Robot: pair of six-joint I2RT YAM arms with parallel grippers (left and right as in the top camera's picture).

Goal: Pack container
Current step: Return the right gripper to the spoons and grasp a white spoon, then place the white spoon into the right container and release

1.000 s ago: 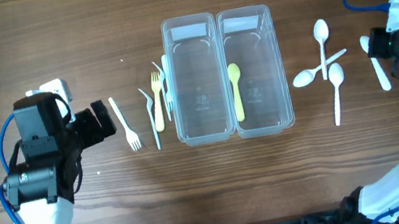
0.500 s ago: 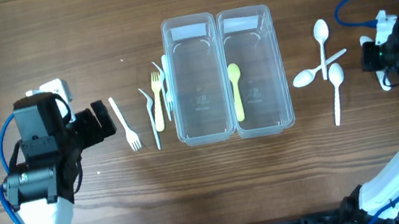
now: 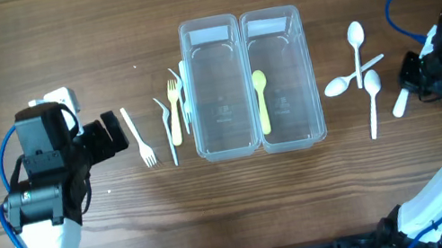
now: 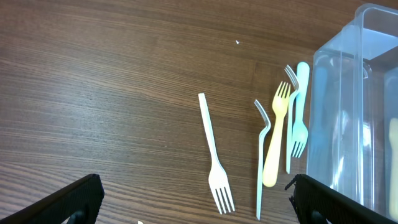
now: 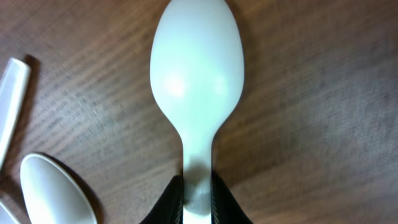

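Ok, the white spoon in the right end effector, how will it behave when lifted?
Probably light and fairly stiff: the white spoon looks like thin moulded plastic. It may pivot, since the right end effector pinches only the narrow handle, with the bowl sticking out beyond. Its glossy surface suggests it could slip.

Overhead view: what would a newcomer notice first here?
The two clear containers side by side in the middle of the table, the right one holding a lone yellow spoon. Next, the right gripper pinching a white spoon by its handle at the far right, with three more white spoons lying between it and the containers and forks clustered left of them.
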